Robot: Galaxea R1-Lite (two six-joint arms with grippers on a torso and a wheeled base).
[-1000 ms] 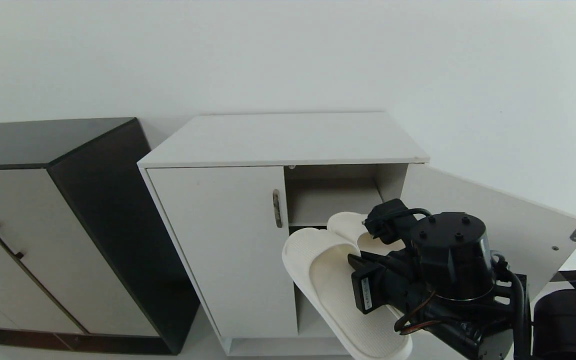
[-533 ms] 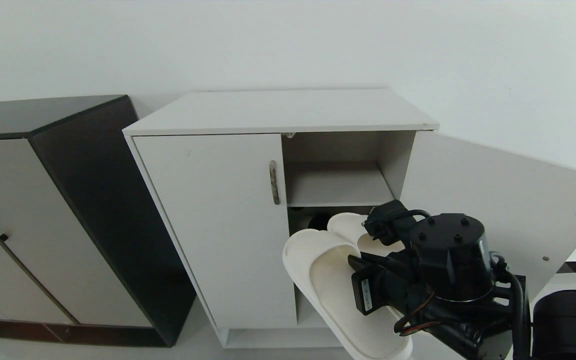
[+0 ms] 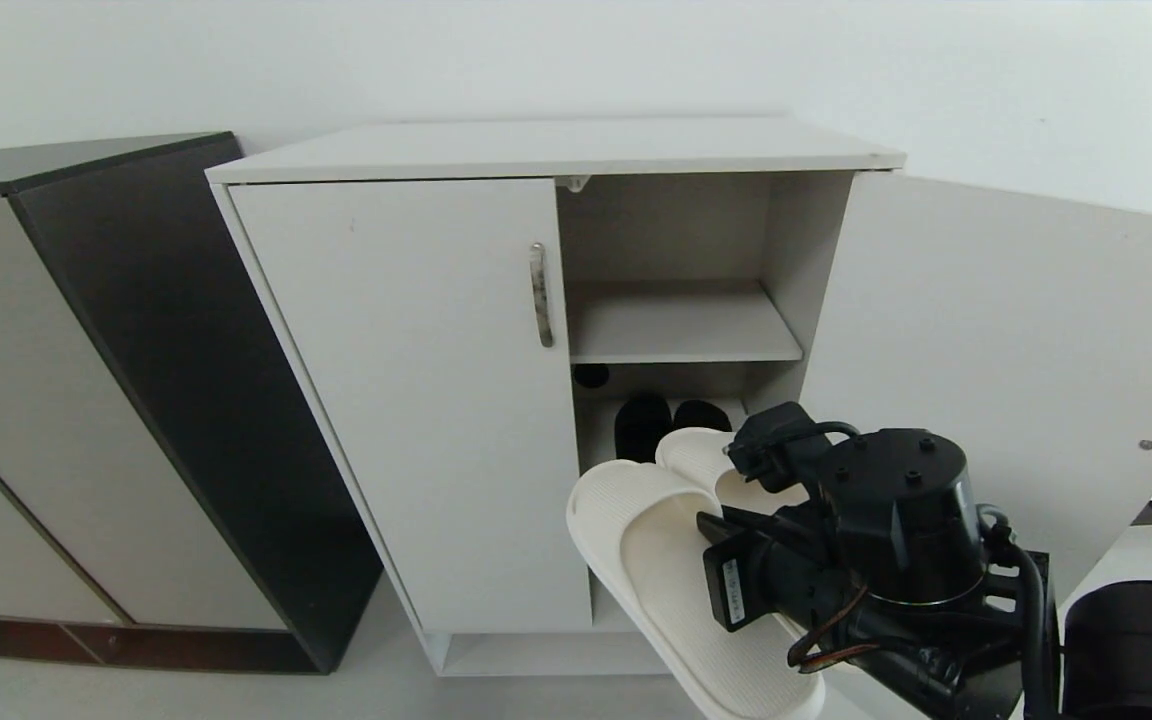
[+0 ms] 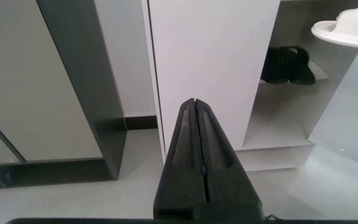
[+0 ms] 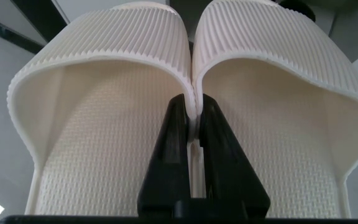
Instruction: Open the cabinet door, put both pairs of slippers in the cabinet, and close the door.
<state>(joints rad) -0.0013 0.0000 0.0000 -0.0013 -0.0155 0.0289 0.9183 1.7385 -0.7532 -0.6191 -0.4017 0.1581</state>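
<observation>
white slippers [image 3: 656, 560] clamped in right pincer [image 5: 194, 111] before open cabinet [image 3: 556, 150].

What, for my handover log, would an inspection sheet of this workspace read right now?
Surface: pale smooth floor, both cabinets standing on it.
Job's things: white two-door wooden cabinet, left door shut, right door swung wide open; pair of black slippers on its middle shelf; pair of white ribbed foam slippers held before the opening.
Clutter: small dark round thing at the back of that shelf, cannot tell what.
Grippers: right gripper shut on the white slippers' touching inner edges; left gripper shut, empty.
Cables: black cable looping along the right arm.
Surroundings: black-sided cabinet with pale doors on the robot's left; plain white wall behind.
</observation>
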